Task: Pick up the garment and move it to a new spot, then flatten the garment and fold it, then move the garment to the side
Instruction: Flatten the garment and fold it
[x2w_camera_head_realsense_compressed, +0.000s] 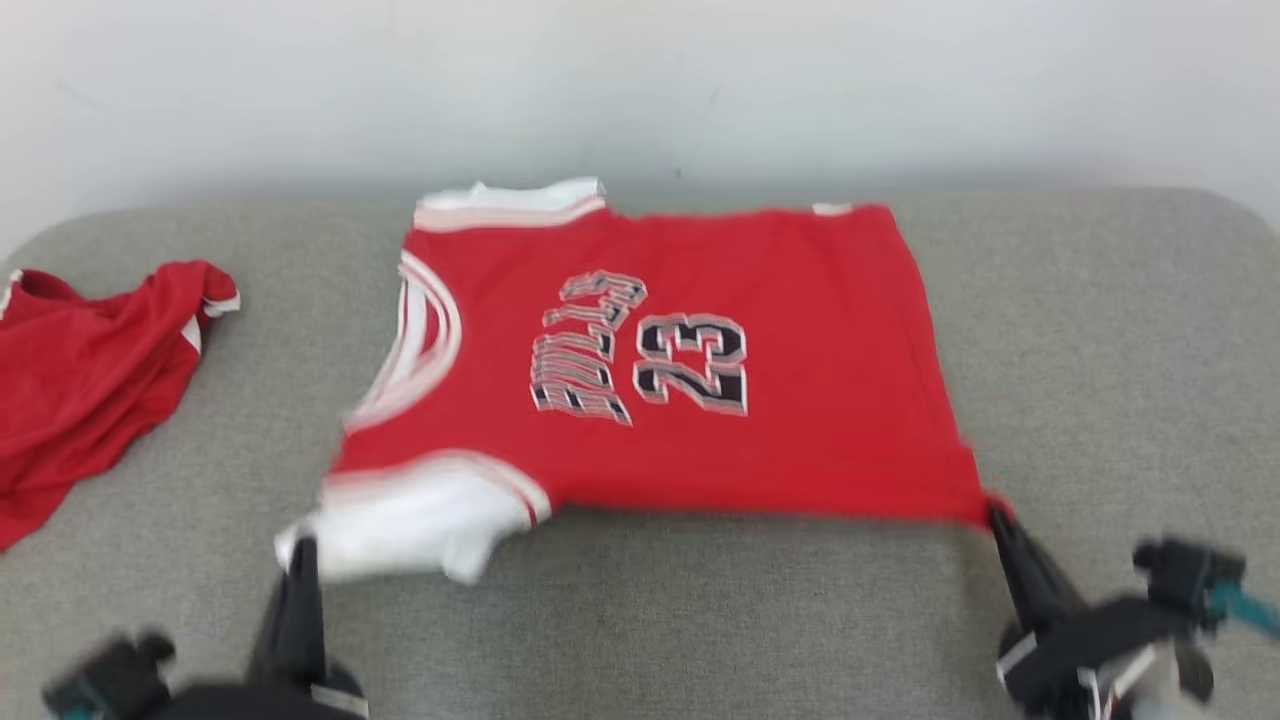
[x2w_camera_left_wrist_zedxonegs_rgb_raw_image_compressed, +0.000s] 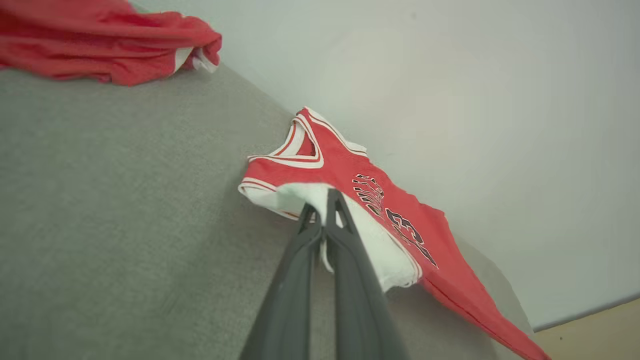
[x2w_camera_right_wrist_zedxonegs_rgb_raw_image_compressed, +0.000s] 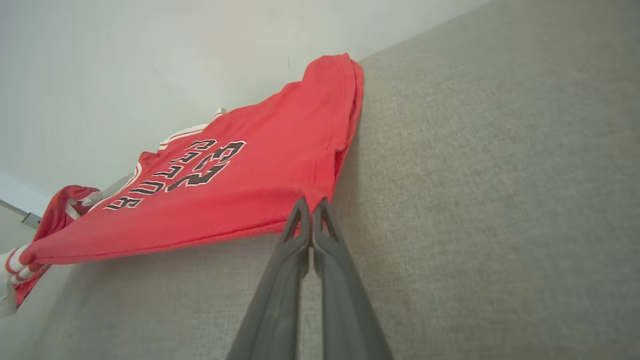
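The garment (x2w_camera_head_realsense_compressed: 660, 350) is a red sleeveless jersey with white trim and the number 23, spread across the grey cushion. My left gripper (x2w_camera_head_realsense_compressed: 302, 548) is shut on the white fabric at the garment's near left corner (x2w_camera_left_wrist_zedxonegs_rgb_raw_image_compressed: 320, 200). At the near right, my right gripper (x2w_camera_head_realsense_compressed: 995, 515) is shut on the red hem corner (x2w_camera_right_wrist_zedxonegs_rgb_raw_image_compressed: 310, 202). The near edge of the garment (x2w_camera_right_wrist_zedxonegs_rgb_raw_image_compressed: 210, 175) hangs stretched between the two grippers, lifted off the cushion, while its far edge lies against the wall.
A second red garment (x2w_camera_head_realsense_compressed: 80, 370) lies crumpled at the cushion's left end (x2w_camera_left_wrist_zedxonegs_rgb_raw_image_compressed: 100, 40). A pale wall (x2w_camera_head_realsense_compressed: 640, 80) rises right behind the grey cushion (x2w_camera_head_realsense_compressed: 1100, 350). Bare cushion stretches to the right and in front.
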